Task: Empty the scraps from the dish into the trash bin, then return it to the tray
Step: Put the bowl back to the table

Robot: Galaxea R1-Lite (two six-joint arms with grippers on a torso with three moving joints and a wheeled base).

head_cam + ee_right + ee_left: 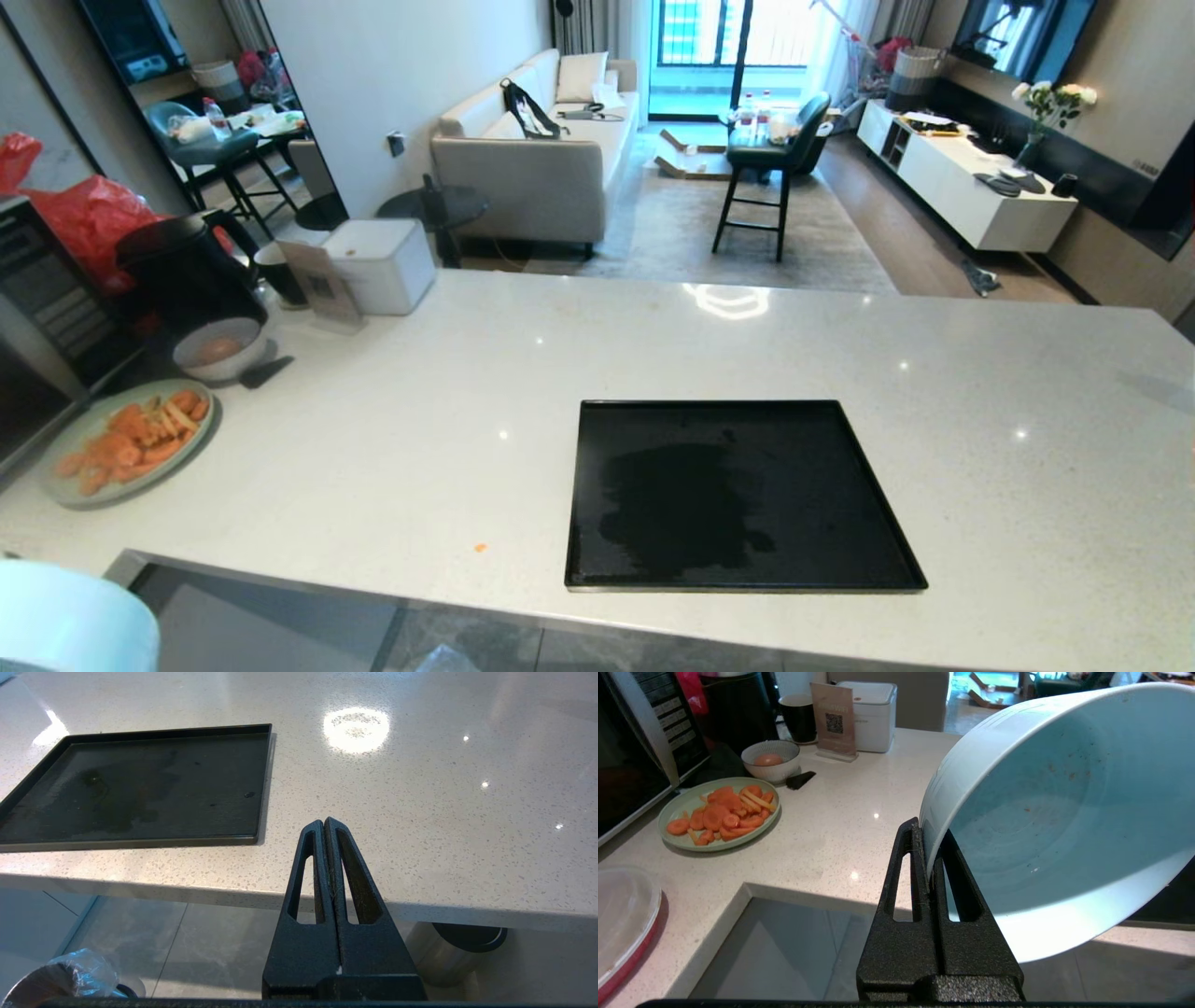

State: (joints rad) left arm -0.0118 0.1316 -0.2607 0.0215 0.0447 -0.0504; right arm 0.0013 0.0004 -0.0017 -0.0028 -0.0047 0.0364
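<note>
The left gripper (930,851) is clamped on the rim of the small pale blue glossy bowl (1059,821), tipped and emptied but for specks, at the head view's lower left corner. The flat black rectangular tray (878,523) waits lower centre. With only a thin edge pinched, the bowl could swing or slip. The right gripper (325,826) hangs closed and empty above the counter edge.
</note>
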